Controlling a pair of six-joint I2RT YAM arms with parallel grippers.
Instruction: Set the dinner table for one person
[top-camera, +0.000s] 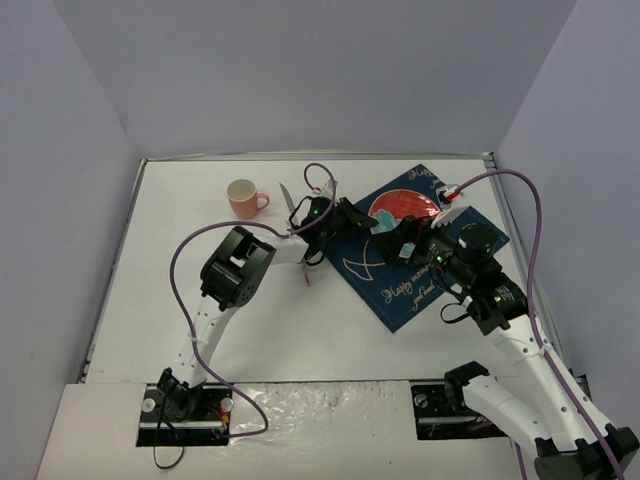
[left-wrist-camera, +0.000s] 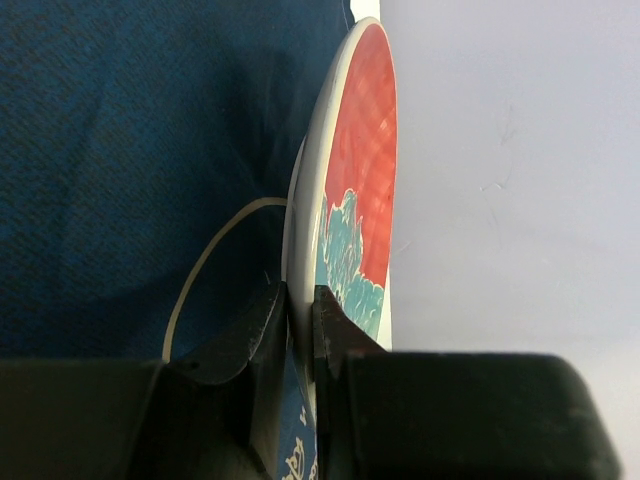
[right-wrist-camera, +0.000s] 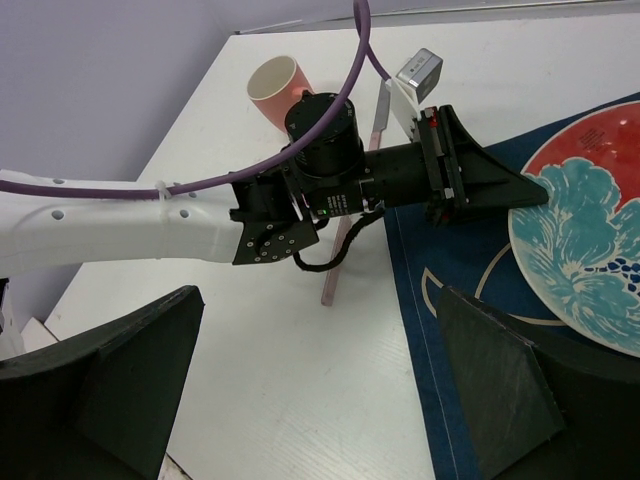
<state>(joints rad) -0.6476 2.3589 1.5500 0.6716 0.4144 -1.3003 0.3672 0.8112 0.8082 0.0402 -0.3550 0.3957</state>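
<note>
A red and teal plate (top-camera: 408, 205) sits over a navy fish-print cloth (top-camera: 420, 285) on the white dinner table (top-camera: 200, 300). My left gripper (top-camera: 368, 222) is shut on the plate's left rim. The left wrist view shows both fingers (left-wrist-camera: 262, 330) pinching the white rim of the plate (left-wrist-camera: 355, 150) above the cloth (left-wrist-camera: 130, 150). My right gripper (top-camera: 392, 248) hangs open and empty above the cloth's left edge. The right wrist view shows its jaws (right-wrist-camera: 320, 330) wide apart, with the plate (right-wrist-camera: 590, 250) and the left gripper (right-wrist-camera: 535, 190) beyond.
A pink cup (top-camera: 243, 198) stands at the back left; it also shows in the right wrist view (right-wrist-camera: 275, 85). A knife with a pink handle (top-camera: 303, 268) lies under the left arm, seen too in the right wrist view (right-wrist-camera: 338, 268). Grey walls surround the table.
</note>
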